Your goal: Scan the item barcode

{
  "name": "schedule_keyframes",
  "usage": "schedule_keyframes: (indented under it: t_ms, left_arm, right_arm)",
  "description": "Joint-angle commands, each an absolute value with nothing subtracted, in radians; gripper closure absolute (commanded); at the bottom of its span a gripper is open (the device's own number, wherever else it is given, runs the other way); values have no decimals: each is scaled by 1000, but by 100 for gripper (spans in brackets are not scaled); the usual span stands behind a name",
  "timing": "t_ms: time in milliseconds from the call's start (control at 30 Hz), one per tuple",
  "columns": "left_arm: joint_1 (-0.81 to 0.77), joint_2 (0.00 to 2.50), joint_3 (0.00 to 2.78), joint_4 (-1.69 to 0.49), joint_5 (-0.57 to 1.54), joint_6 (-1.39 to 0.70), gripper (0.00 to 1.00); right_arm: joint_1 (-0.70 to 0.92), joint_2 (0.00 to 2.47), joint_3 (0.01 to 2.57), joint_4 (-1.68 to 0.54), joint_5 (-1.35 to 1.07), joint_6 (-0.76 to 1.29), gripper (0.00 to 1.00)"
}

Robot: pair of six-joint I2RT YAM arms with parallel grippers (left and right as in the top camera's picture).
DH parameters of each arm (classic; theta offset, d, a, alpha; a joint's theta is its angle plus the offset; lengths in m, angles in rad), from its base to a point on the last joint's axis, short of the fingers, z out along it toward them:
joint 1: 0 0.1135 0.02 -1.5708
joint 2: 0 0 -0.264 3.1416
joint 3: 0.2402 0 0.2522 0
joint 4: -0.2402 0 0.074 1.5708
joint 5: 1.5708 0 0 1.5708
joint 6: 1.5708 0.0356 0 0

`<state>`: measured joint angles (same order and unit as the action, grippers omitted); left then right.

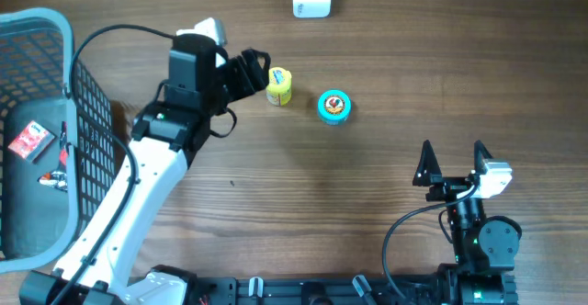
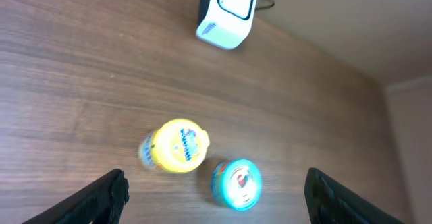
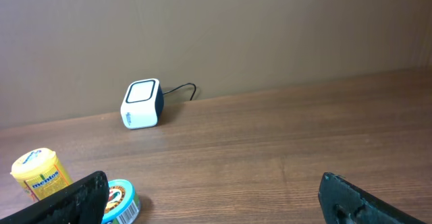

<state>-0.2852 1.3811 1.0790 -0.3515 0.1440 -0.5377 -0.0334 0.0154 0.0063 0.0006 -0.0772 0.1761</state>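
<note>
Left jaws are open: both fingers (image 2: 101, 198) stand wide apart with nothing clamped. The yellow bottle (image 2: 174, 146) stands upright on the worktop (image 1: 386, 57), inside the gap between them as we see it from the wrist. It sits nearer the finger at the left of that view and is clear of both. From overhead it is right at the fingertips of the left arm (image 1: 175, 112); we cannot tell whether it touches. The wrist view is blurred, so the label is unreadable there.

The teal tin (image 2: 237, 183) lies just beside the bottle, also inside the left jaws' gap, roughly mid-gap. The scanner (image 2: 227, 11) is well ahead of the left jaws, apart from both items.

Right jaws, on the right arm (image 1: 478, 222), are open at full spread and empty. The scanner sits far ahead of them, left of centre, with its cable (image 3: 182, 89) trailing off behind it. Bottle and tin sit ahead, close above the right wrist view's left-hand finger (image 3: 74, 200). The tin's barcode (image 3: 125, 215) faces these jaws.

The basket (image 1: 41, 20) is well to the left of the left jaws and holds a red pack (image 1: 29, 140).
</note>
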Motion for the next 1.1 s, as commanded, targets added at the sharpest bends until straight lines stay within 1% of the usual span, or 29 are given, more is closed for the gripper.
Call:
schedule_keyframes:
  t_ms: [0, 200, 300, 367, 500, 600, 800, 933, 1067]
  left_arm:
    - [-315, 1380, 1089, -419, 84, -418, 18]
    - [-319, 1364, 1089, -473, 70, -400, 11]
    - [-330, 1312, 1089, -485, 70, -390, 10]
    - [-344, 1278, 1089, -488, 77, -348, 7]
    - [-377, 1229, 1089, -521, 60, -349, 4]
    - [-381, 1201, 1089, -524, 25, -379, 3]
    - [-380, 1151, 1089, -517, 23, -389, 2]
    - [-374, 1108, 1089, -513, -59, -434, 1]
    - [-374, 1056, 1089, -511, -68, -434, 1]
  right_arm:
    - [-29, 10, 5, 2, -70, 184, 0]
    - [-29, 10, 5, 2, -70, 184, 0]
    - [-29, 10, 5, 2, -70, 184, 0]
    - [-29, 10, 5, 3, -70, 184, 0]
    - [-29, 10, 5, 2, -70, 184, 0]
    - [-29, 10, 5, 2, -70, 184, 0]
    - [-29, 10, 5, 2, -70, 184, 0]
    - [-29, 10, 5, 2, -70, 184, 0]
    - [-29, 10, 5, 2, -70, 184, 0]
